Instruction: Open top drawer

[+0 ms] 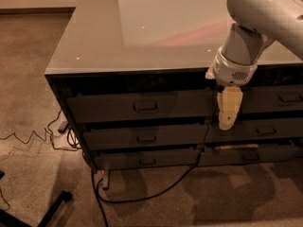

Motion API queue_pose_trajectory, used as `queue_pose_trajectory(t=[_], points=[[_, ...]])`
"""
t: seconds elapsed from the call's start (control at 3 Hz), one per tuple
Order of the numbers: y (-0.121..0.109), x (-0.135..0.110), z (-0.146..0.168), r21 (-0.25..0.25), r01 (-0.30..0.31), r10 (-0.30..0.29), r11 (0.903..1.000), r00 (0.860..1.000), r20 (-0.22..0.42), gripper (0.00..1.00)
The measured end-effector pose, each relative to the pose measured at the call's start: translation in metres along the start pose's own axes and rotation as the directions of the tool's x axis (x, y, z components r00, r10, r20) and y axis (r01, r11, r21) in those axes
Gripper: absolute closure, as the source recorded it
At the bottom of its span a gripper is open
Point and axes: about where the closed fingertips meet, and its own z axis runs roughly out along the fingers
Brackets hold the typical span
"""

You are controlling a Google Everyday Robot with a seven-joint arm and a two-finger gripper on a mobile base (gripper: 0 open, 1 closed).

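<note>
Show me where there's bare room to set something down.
Countertop bare left of the arm. Carpet right of the black cable is open. Crowded: wires at the left corner, and the gripper hanging at the right end of the top drawer.

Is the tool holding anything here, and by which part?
Nothing: the tool hangs at the top drawer's right end, well clear of its pull.

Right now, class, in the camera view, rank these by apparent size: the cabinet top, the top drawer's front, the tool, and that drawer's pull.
1. cabinet top
2. top drawer front
3. tool, hanging in front of that drawer's right end; it is nearer the camera, so it looks enlarged
4. pull, clearly smallest
</note>
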Motion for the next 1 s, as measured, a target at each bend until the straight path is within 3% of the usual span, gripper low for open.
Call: queue_pose_trajectory(t=[0.33,0.67,1.0], points=[[0.0,0.0,0.0,0.0,0.0,0.0,1.0,1.0,0.0,0.0],[0.005,0.001,0.012,-0.037,0.037,-0.034,0.9986,0.997,0.067,0.0],[0.005,-0.004,0.034,-0.059,0.111,-0.096,0.9921,0.974,0.204,0.0]])
